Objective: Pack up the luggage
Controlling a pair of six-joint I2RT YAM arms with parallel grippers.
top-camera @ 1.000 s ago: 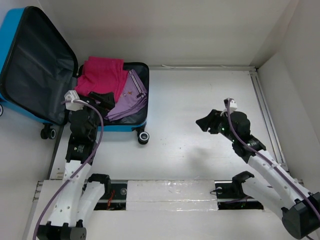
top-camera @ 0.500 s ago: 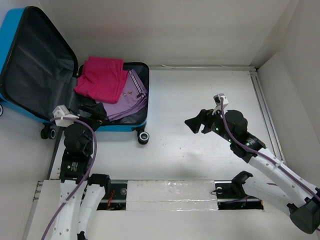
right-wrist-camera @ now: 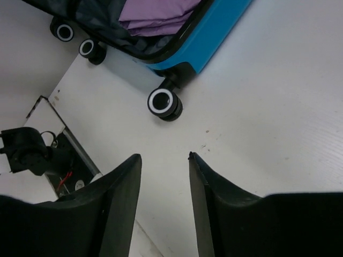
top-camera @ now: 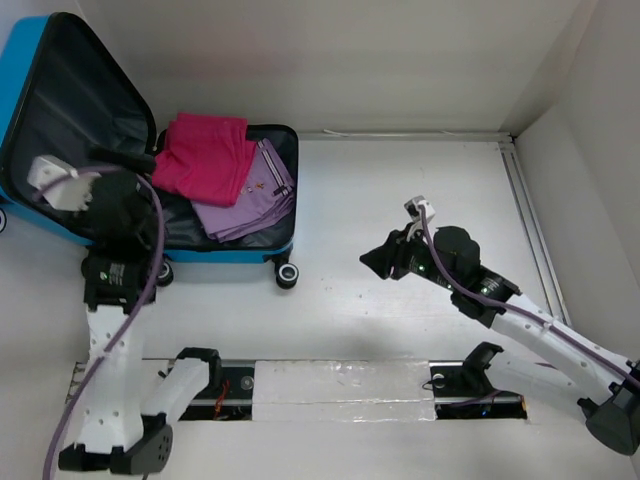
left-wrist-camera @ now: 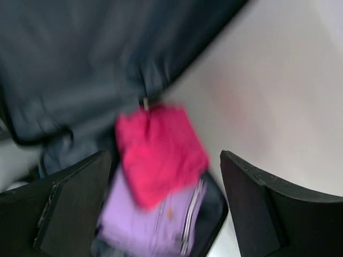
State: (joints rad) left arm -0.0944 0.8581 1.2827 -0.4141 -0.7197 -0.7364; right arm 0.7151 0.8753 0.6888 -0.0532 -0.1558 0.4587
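Luggage (top-camera: 240,256) lies at the desk's far-left corner, lid open, with pink garment (top-camera: 205,155) and purple garment (top-camera: 250,200) inside. My left gripper (left-wrist-camera: 163,176) gapes empty; right gripper (right-wrist-camera: 165,160) is narrowly parted, empty. Probably left: closing the lid.

A white table (top-camera: 400,190) is enclosed by plain white walls (top-camera: 350,60) at the back and right; a pale rail (top-camera: 531,230) is fixed along its right edge.

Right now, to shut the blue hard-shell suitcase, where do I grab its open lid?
Probably the blue outer rim of the dark-lined lid, at its far-left side, coming from the left: the lid leans back open, leaving that thin edge exposed.
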